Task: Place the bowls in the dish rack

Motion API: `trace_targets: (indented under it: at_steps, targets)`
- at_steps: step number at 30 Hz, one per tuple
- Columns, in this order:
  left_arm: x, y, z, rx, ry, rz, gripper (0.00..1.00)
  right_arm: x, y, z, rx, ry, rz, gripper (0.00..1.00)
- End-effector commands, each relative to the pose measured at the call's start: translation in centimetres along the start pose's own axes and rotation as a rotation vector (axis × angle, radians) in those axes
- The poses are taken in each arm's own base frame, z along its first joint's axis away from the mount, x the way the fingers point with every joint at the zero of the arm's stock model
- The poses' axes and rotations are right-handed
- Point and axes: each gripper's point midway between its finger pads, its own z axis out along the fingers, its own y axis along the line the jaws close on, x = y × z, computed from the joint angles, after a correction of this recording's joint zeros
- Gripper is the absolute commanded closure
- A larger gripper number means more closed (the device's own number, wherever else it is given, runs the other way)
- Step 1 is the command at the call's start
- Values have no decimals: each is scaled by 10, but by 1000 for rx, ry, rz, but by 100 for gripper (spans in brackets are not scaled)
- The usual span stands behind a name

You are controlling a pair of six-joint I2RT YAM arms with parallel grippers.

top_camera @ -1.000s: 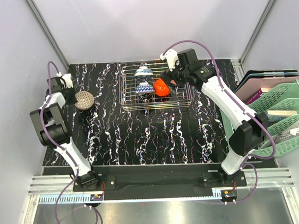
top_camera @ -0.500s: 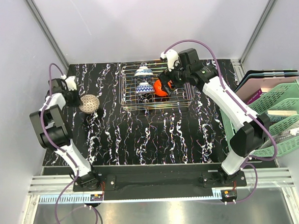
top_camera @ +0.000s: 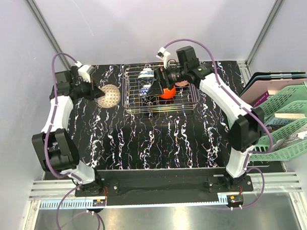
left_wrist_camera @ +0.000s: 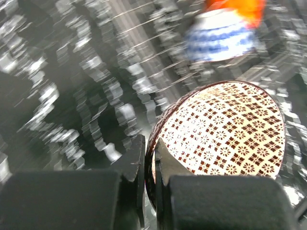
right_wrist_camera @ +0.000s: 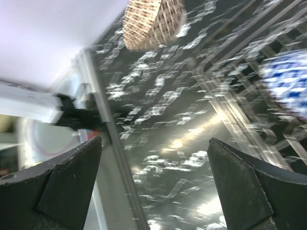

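Observation:
The wire dish rack [top_camera: 186, 101] stands at the table's back middle. In it are two blue-and-white bowls [top_camera: 146, 73] [top_camera: 144, 90] and an orange bowl [top_camera: 169, 92]. My left gripper [top_camera: 97, 92] is shut on the rim of a brown-and-white patterned bowl [top_camera: 109, 96] and holds it off the table, just left of the rack. In the left wrist view the fingers [left_wrist_camera: 165, 167] pinch that bowl's rim [left_wrist_camera: 220, 129]; a blue-and-white bowl [left_wrist_camera: 218, 38] and the orange bowl [left_wrist_camera: 235, 7] lie ahead. My right gripper [top_camera: 153, 88] is open and empty over the rack's left part, beside the orange bowl.
Green plastic stacked trays [top_camera: 289, 115] and flat folders [top_camera: 276, 80] stand at the right edge. The black marbled tabletop [top_camera: 159, 140] lies between the rack and the arm bases. The right wrist view shows the patterned bowl [right_wrist_camera: 153, 21] and rack wires [right_wrist_camera: 240, 115], blurred.
My left gripper has lifted the patterned bowl and carried it right, up to the rack's left side. My right gripper has swung left across the rack, off the orange bowl.

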Motion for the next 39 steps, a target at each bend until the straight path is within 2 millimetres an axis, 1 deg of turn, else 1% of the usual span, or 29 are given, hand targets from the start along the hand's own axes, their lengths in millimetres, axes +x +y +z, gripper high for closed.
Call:
trace_targets:
  at_steps: [1, 2, 3, 4, 5, 6, 8, 9, 12, 15, 21, 23, 24, 28, 29, 30, 34, 39]
  targets:
    - [-30, -79, -6, 227, -110, 123, 100, -3, 30, 15, -250, 5, 133, 0]
    - [-37, -90, -9, 241, -136, 146, 100, 2, 29, 18, -272, 16, 158, 0]
    - [-38, -97, -8, 256, -140, 154, 100, 5, 32, 20, -306, 31, 197, 0]
    - [-36, -109, -6, 285, -137, 166, 100, 4, 31, 22, -320, 23, 195, 0]
    - [-39, -117, -7, 294, -151, 180, 100, 6, 30, 23, -329, 27, 207, 0]
    - [-40, -123, -7, 301, -152, 189, 100, 8, 34, 23, -359, 41, 224, 0]
    - [-41, -140, -6, 343, -158, 210, 100, 9, 37, 23, -392, 45, 228, 1]
    - [-38, -149, -3, 365, -152, 219, 100, 6, 38, 23, -407, 39, 229, 1]
    - [-37, -163, 0, 383, -150, 237, 100, 8, 40, 22, -431, 41, 245, 1]
    - [-34, -171, 5, 399, -144, 239, 100, 11, 44, 21, -461, 47, 252, 1]
    - [-35, -179, 8, 403, -158, 244, 100, 19, 37, 26, -469, 50, 289, 0]
    - [-38, -182, 6, 402, -167, 251, 100, 23, 37, 29, -477, 64, 319, 0]
    - [-37, -182, 6, 402, -167, 252, 100, 21, 37, 29, -487, 49, 296, 0]
    - [-38, -186, 3, 404, -174, 260, 100, 25, 39, 34, -510, 59, 305, 0]
    - [-38, -187, 4, 406, -174, 262, 100, 22, 41, 34, -521, 50, 306, 0]
    - [-37, -189, 2, 410, -175, 262, 100, 27, 41, 37, -527, 58, 318, 0]
    - [-38, -191, 0, 406, -186, 268, 100, 31, 42, 41, -552, 69, 341, 0]
    - [-41, -193, -2, 386, -206, 290, 100, 30, 47, 43, -586, 72, 365, 0]
